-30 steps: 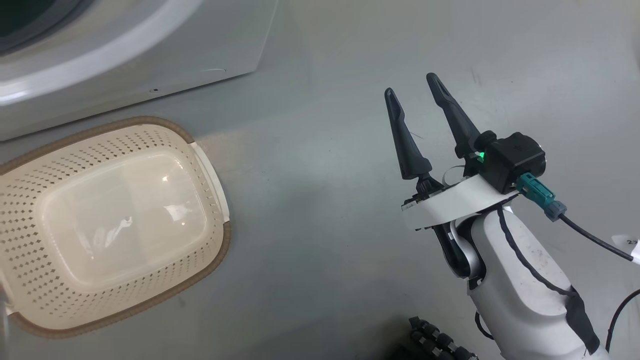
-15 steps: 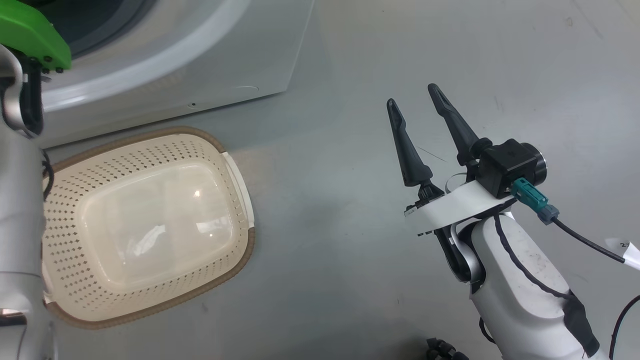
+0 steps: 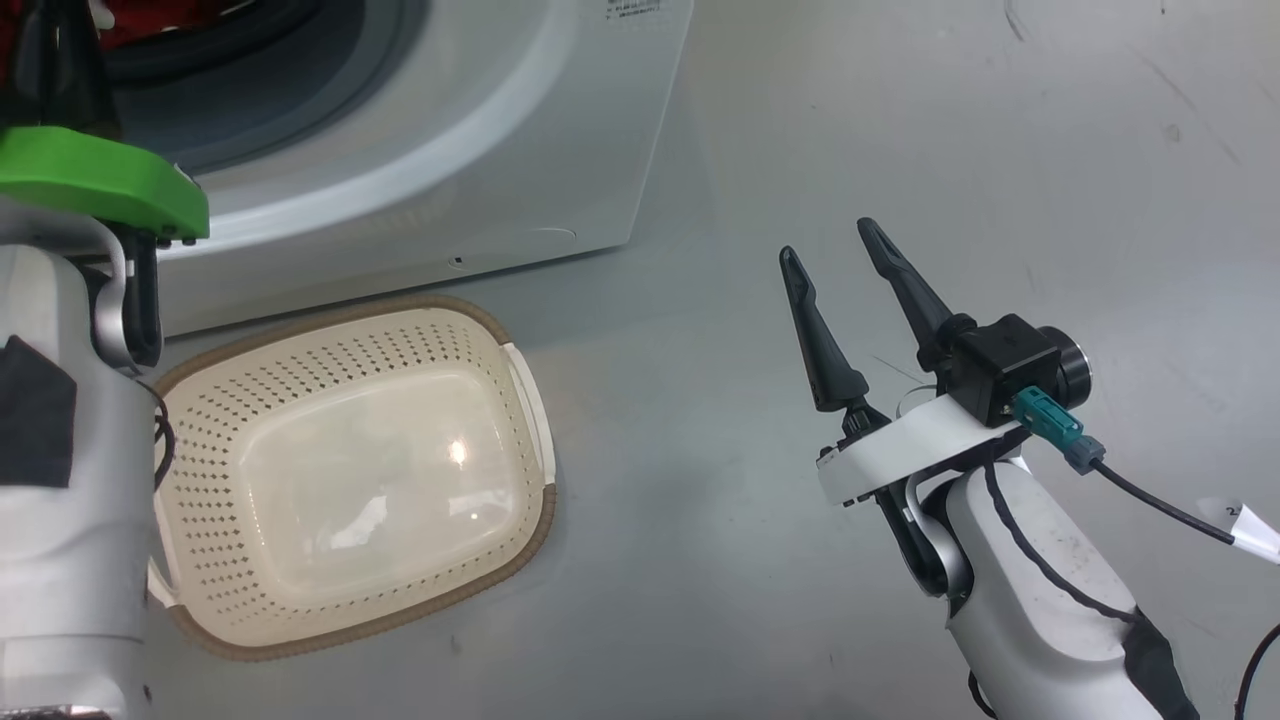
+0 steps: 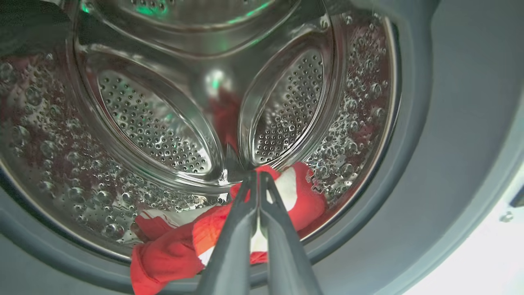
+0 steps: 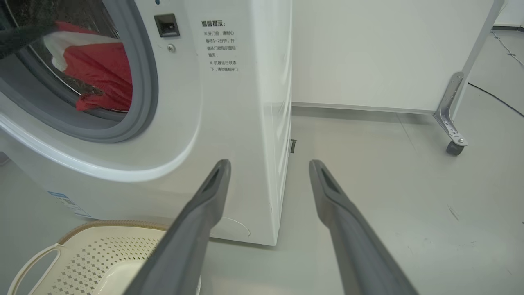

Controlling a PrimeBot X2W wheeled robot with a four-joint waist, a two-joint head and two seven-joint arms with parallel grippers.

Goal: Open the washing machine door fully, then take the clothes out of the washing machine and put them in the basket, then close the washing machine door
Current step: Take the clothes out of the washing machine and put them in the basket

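The white washing machine [image 3: 450, 150] stands at the upper left with its drum mouth uncovered; its door is out of view. My left gripper [image 4: 258, 176] is inside the steel drum, shut on the red clothes [image 4: 172, 250] with white trim, which drape from its tips to the drum's lower lip. From the right wrist, the clothes [image 5: 102, 65] hang inside the grey gasket. The cream basket [image 3: 400, 305] sits on the floor before the washing machine [image 5: 229, 123]. My right gripper [image 3: 826, 238] is open over bare floor to the basket's right, holding nothing.
My left forearm [image 3: 60, 500] with its green wrist plate overlaps the basket's left side. A white panel on a castor foot [image 5: 454, 147] stands to the washer's right, with a cable [image 5: 491, 96] on the floor behind it. Grey floor lies around my right gripper [image 5: 269, 164].
The head camera has shifted, so washer and basket sit further right and lower. My left arm has come into view at the left, reaching into the drum. The right gripper stays open.
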